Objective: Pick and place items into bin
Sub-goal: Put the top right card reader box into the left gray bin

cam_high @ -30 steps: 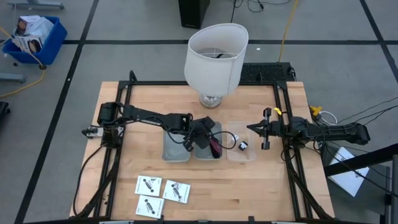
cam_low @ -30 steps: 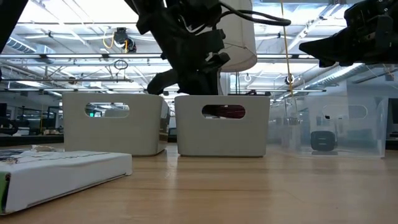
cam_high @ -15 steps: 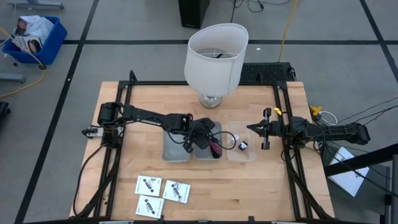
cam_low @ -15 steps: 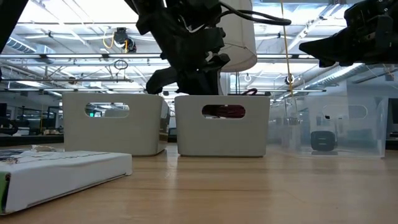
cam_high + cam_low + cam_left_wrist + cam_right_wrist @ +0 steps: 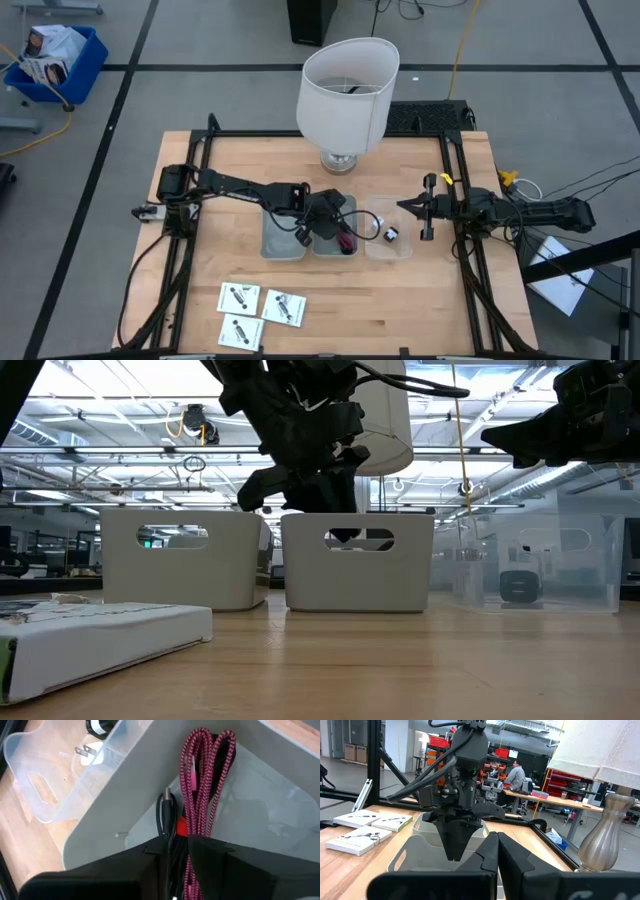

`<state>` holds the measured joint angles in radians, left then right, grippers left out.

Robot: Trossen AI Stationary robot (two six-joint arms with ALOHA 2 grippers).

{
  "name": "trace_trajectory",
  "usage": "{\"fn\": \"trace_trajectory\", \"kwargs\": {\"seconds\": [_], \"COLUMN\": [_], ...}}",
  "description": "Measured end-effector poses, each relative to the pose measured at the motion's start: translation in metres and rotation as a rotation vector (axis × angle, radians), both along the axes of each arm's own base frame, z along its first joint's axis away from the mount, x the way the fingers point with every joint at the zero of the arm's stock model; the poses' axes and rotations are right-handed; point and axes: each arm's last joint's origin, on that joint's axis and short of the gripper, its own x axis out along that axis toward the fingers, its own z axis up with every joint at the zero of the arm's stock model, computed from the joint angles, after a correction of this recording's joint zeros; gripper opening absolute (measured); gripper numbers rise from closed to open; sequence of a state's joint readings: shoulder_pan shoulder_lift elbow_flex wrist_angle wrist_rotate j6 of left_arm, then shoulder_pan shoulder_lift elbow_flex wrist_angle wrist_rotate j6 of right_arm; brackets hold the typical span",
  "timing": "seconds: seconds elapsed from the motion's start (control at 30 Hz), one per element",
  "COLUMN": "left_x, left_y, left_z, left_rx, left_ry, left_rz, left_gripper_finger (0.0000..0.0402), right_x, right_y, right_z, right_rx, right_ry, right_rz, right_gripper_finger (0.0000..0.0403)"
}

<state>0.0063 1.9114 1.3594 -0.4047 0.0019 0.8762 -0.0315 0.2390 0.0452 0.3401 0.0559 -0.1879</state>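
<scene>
The red cable (image 5: 202,780) lies in a folded bundle below the left gripper (image 5: 182,845), its loops reaching ahead of the jaws into the grey bin (image 5: 260,805), with a black cable (image 5: 165,812) lying alongside it. The jaws have opened partway, releasing both cables, directly over that middle bin (image 5: 335,240). To finish well, the gripper should probably open wider before lifting clear, so the springy loops settle inside the walls instead of draping over a rim. The clear bin (image 5: 388,243) lies just beside, holding the small block (image 5: 390,235); three packets (image 5: 258,312) lie well in front of the jaws near the table edge. The right gripper (image 5: 422,208) waits by the clear bin, fingers pressed together on nothing. How deep the cables already sit is hard to judge: the low view shows only a dark shape through the bin's handle slot (image 5: 358,539).
</scene>
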Motion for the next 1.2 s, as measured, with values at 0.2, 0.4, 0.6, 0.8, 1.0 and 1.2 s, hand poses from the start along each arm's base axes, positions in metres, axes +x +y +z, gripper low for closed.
{"fn": "trace_trajectory", "kwargs": {"seconds": [0.2,0.4,0.6,0.8,1.0,1.2], "left_x": [0.001,-0.022,-0.066,-0.114,-0.149,-0.172], "left_y": [-0.003,-0.034,-0.063,-0.073,-0.081,-0.093], "left_z": [0.007,0.065,0.129,0.145,0.103,0.060], "left_rx": [0.096,0.154,-0.002,-0.160,-0.213,-0.439], "left_ry": [-0.025,-0.160,-0.317,-0.203,-0.130,-0.402], "left_rz": [0.056,0.109,0.178,0.347,0.430,0.359], "left_gripper_finger": [0.0085,0.0085,0.0064,0.0007,0.0004,0.0002], "right_x": [0.000,0.000,0.000,0.000,0.000,0.000], "right_y": [0.000,0.000,0.000,0.000,0.000,0.000], "right_z": [0.000,0.000,0.000,0.000,0.000,0.000], "right_rx": [0.000,-0.008,-0.010,-0.009,-0.008,-0.008], "right_ry": [0.000,0.001,0.001,0.001,0.001,-0.001], "right_rz": [0.000,0.001,0.000,0.003,0.003,0.003], "right_gripper_finger": [0.0000,0.0000,0.0000,0.0000,0.0000,0.0000]}}
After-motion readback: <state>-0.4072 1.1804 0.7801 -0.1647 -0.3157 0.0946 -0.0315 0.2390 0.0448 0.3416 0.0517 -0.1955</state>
